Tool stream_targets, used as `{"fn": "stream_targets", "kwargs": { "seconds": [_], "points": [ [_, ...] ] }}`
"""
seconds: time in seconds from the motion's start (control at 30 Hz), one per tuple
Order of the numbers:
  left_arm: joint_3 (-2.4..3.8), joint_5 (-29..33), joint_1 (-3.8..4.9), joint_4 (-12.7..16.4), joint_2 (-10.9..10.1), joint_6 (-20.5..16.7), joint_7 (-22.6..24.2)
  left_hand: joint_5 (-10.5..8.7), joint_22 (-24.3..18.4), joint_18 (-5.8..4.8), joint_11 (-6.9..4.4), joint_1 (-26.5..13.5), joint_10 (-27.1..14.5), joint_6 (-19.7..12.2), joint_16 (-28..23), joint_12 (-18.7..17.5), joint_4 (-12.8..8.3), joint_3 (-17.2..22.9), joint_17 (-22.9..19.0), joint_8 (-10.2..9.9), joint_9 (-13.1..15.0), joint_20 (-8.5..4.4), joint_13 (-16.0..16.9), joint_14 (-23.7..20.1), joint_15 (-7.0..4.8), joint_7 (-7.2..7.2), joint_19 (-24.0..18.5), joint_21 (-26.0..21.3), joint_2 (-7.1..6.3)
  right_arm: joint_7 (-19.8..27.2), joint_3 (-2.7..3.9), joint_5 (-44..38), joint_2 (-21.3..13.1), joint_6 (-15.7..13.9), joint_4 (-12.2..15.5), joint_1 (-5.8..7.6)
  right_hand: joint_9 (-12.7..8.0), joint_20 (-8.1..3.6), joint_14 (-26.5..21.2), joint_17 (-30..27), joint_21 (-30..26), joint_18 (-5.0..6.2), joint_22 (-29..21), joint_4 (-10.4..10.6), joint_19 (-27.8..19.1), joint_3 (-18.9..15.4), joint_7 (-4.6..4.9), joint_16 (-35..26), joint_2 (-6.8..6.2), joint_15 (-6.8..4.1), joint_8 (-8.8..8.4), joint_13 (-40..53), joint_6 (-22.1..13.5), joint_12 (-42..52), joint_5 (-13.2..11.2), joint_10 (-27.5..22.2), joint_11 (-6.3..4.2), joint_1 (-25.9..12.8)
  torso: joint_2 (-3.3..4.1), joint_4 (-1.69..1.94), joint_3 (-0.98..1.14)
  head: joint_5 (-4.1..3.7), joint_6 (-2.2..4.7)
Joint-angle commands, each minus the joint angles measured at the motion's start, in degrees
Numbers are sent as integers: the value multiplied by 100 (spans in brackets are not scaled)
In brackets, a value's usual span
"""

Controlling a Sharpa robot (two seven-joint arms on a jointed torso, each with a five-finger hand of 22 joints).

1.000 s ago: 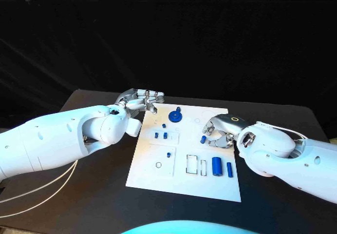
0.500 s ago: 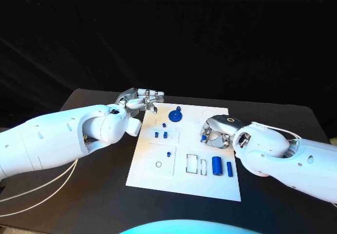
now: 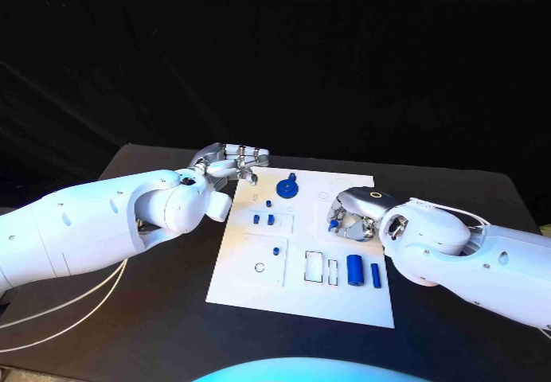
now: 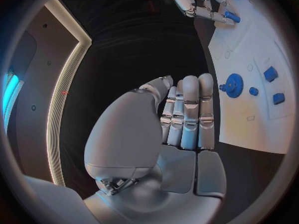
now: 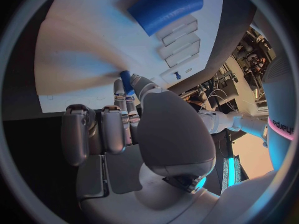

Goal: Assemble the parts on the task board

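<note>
From the head camera, the white task board [image 3: 301,278] lies in the middle of the black table [image 3: 138,318]. The left hand [image 3: 233,163] sits at the board's far left corner with its fingers drawn together and nothing between them. The right hand [image 3: 350,216] is low over the board's right half and pinches a small blue peg [image 3: 333,226]. A blue gear [image 3: 286,189] lies on the board's far part, and a blue cylinder [image 3: 355,270] with a thin blue pin [image 3: 376,275] just beside it lies nearer the robot. In the left wrist view, the left hand [image 4: 184,117] has its fingers straight, side by side, holding nothing; the gear [image 4: 234,85] lies beyond them. In the right wrist view, the right hand [image 5: 124,119] grips the peg [image 5: 126,80] at its fingertips, just above the board [image 5: 81,50]; the cylinder [image 5: 166,7] lies farther off.
</note>
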Motion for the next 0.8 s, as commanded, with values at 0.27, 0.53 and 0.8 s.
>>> {"fn": "stream_targets", "kwargs": {
  "seconds": [0.27, 0.53, 0.8],
  "points": [
    [4, -26, 6, -6, 11, 164, 21, -9, -11, 77, -15, 43, -51, -14, -4, 43, -34, -20, -14, 2, -6, 30, 12, -47, -6, -6, -7, -38, 54, 15, -8, -163, -102, -496, 158, -15, 41, -58, 253, -7, 61, -95, 1168, -103, 235, 257, -15, 47, 109, -69, 29, -11, 132, -69, -137, 143, -22, 135, -1, 8, 4, 13, -8],
    [4, -26, 6, -36, 28, 243, 54, -16, -18, 76, -8, 22, -74, -26, -2, 68, -27, -49, -22, 7, -9, 32, 18, -54, 0, 2, -8, -53, 46, 65, 37, -109, -313, -889, 578, 77, 50, -62, 254, 0, 79, -99, 1178, -140, 242, 328, -7, 55, 94, -70, 26, -16, 147, -91, -126, 165, -22, 149, -8, 0, -5, 31, -6],
    [4, -26, 6, -40, 47, 257, 58, -16, -18, 75, -6, 17, -78, -28, -1, 72, -25, -55, -23, 8, -10, 33, 19, -54, 1, 2, -6, -53, 45, 160, 70, 96, -328, -1044, 1013, 113, 55, -63, 257, 11, 96, -103, 1186, -166, 248, 367, 0, 65, 68, -69, 23, -19, 155, -105, -105, 181, -19, 150, -1, 7, -4, 81, -25]
  ]
}}
